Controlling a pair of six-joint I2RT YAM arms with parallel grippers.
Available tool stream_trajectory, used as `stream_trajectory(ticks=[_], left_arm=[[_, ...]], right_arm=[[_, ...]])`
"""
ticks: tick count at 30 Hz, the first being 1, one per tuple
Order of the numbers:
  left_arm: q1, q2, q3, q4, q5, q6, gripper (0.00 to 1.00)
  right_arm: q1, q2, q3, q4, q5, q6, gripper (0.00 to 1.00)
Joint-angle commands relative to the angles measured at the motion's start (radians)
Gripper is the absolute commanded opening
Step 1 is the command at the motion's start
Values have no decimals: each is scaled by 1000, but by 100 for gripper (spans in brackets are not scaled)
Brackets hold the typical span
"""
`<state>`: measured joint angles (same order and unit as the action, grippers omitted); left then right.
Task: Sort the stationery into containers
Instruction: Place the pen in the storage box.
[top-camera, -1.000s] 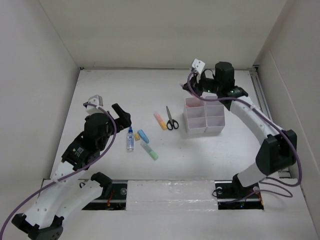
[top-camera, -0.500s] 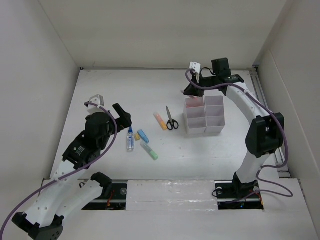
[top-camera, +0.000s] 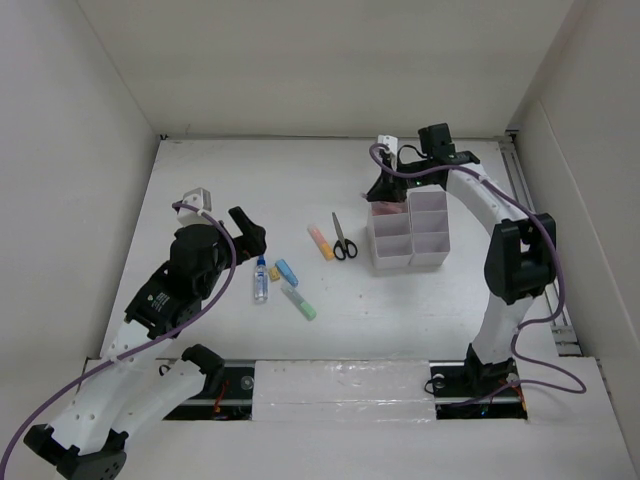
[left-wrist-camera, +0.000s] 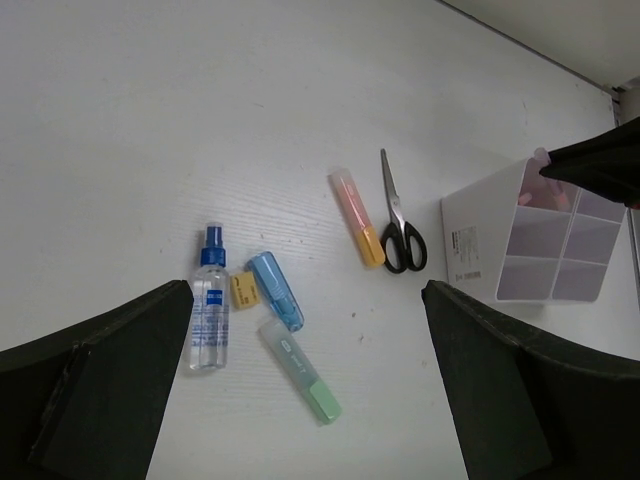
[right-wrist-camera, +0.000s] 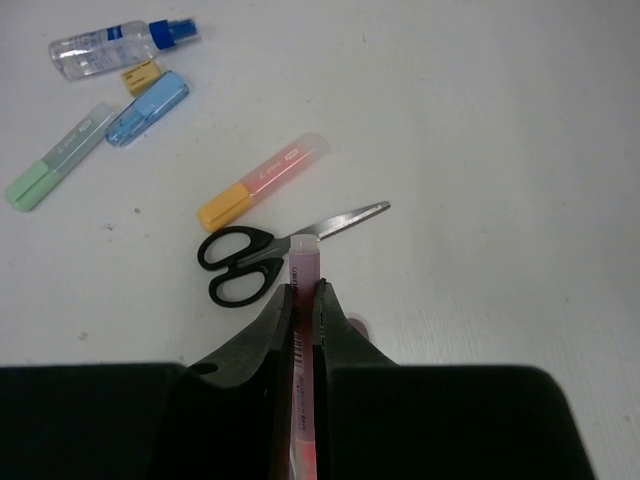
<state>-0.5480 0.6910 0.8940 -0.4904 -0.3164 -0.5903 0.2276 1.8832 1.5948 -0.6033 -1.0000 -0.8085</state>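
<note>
White table (top-camera: 230, 170) is carrying everything. Nearest, the right pincer (right-wrist-camera: 303, 290) is clamping a pink pen (right-wrist-camera: 303, 262) narrowly, seemingly hanging over the far-left compartment of the white boxes (top-camera: 410, 258) beneath it. Just beyond its tips the scissors (right-wrist-camera: 255, 262) are lying, then the orange marker (right-wrist-camera: 262, 184). Farther ahead, the blue marker (right-wrist-camera: 147, 107), green marker (right-wrist-camera: 55, 160) and bottle (right-wrist-camera: 115, 42) are waiting under the left pincer (top-camera: 248, 228), which is gaping wide. Released off-centre, the pen is risking striking a thin wall and dropping outside.

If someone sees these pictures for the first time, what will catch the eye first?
The right gripper, shut on a thin pink pen, hovers at the far-left compartment of the white divided boxes. Mid-table lie black-handled scissors, an orange marker, a blue marker, a green marker and a blue-capped bottle, near the open left gripper.
</note>
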Motion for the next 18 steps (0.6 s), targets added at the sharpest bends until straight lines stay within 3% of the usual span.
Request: stream_trajectory(ticks=[1,18], left_arm=[[-1,-4,10,45,11,17,100],[-1,-13,10,55,30,26,100]], right_arm=[[-20,1,47,-21,-84,-52,0],[-30,62,94,-41,-83,-52,3]])
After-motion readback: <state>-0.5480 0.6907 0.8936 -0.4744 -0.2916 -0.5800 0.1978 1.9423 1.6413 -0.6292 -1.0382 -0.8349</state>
